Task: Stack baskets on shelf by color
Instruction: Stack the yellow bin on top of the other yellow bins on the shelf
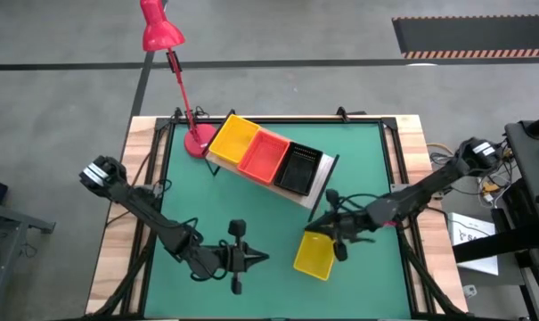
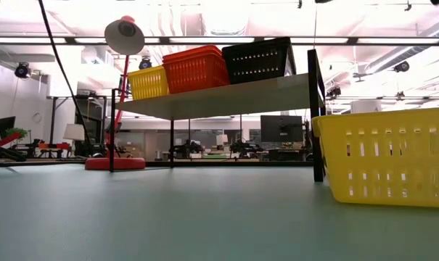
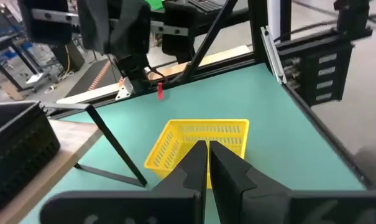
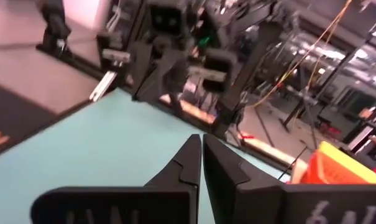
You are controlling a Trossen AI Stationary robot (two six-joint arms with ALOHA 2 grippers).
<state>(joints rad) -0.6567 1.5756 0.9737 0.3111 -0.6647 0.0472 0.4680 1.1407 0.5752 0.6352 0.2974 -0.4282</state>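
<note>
From above: shelf point(image 1: 327, 183) sits diagonal on the green counter point(image 1: 358, 152), long axis running from far-left by the red lamp point(image 1: 160, 31) down toward near-right. On it, in a row along that axis: yellow stack point(image 1: 234, 138) at the lamp end, red-orange stack point(image 1: 264, 155) in the middle, black stack point(image 1: 298, 168) at the near-right end. A loose yellow basket point(image 1: 314, 256) lies on the counter just off the shelf's near-right end, long axis roughly toward the shelf, slightly tilted in plan. Right end effector point(image 1: 330, 229) is at that basket's shelf-side edge; whether it touches, can't tell here. Left end effector point(image 1: 262, 259) hovers over bare counter near the front, w/ tips pointing at the loose basket, apart from it.

Low view: shelf seen from under, stacks point(image 2: 208, 69) on top, yellow then red-orange then black going left to right. Loose basket point(image 2: 387, 156) stands flat on the counter at far right, open side up, beside the shelf's black leg point(image 2: 316, 116).

Left wrist: left fingers point(image 3: 194, 165) pressed together, nothing betw. them. Beyond them the loose basket point(image 3: 200, 143), one long side facing the camera, upright on the counter. Shelf leg point(image 3: 113, 146) off to one side.

Right wrist: right fingers point(image 4: 191, 162) closed tip to tip, empty, over bare counter. Orange and yellow basket edges point(image 4: 340, 165) show at the side.
</note>
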